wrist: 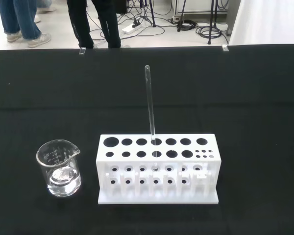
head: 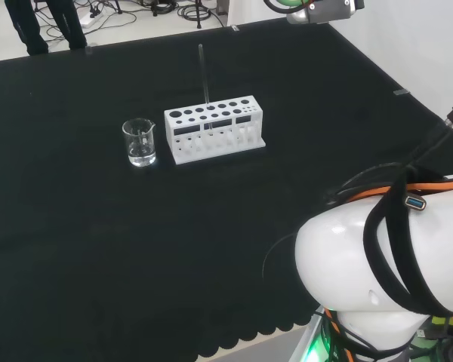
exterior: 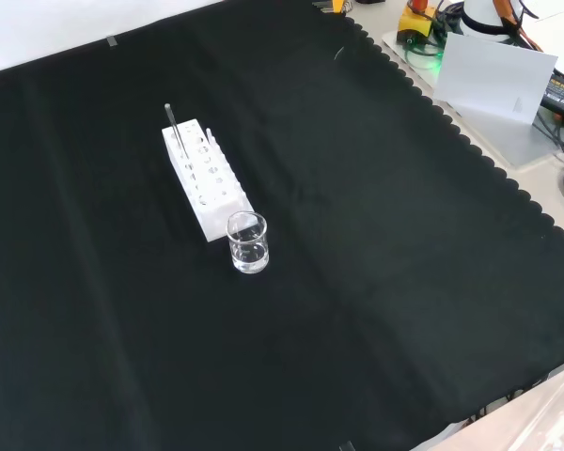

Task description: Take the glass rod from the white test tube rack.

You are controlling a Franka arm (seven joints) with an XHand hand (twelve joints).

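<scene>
A white test tube rack (head: 214,128) (exterior: 205,179) (wrist: 158,167) with two rows of round holes stands on the black cloth. A thin clear glass rod (head: 203,74) (exterior: 172,128) (wrist: 149,103) stands nearly upright in a hole of the rack's back row, near the middle as the wrist view shows it. Nothing touches the rod or the rack.
A small clear glass beaker (head: 140,142) (exterior: 247,242) (wrist: 60,168) with a little clear liquid stands just beside one end of the rack. The arm's white links (head: 377,271) rise at the head view's lower right. The cloth's scalloped edge (exterior: 470,141) runs past a grey box.
</scene>
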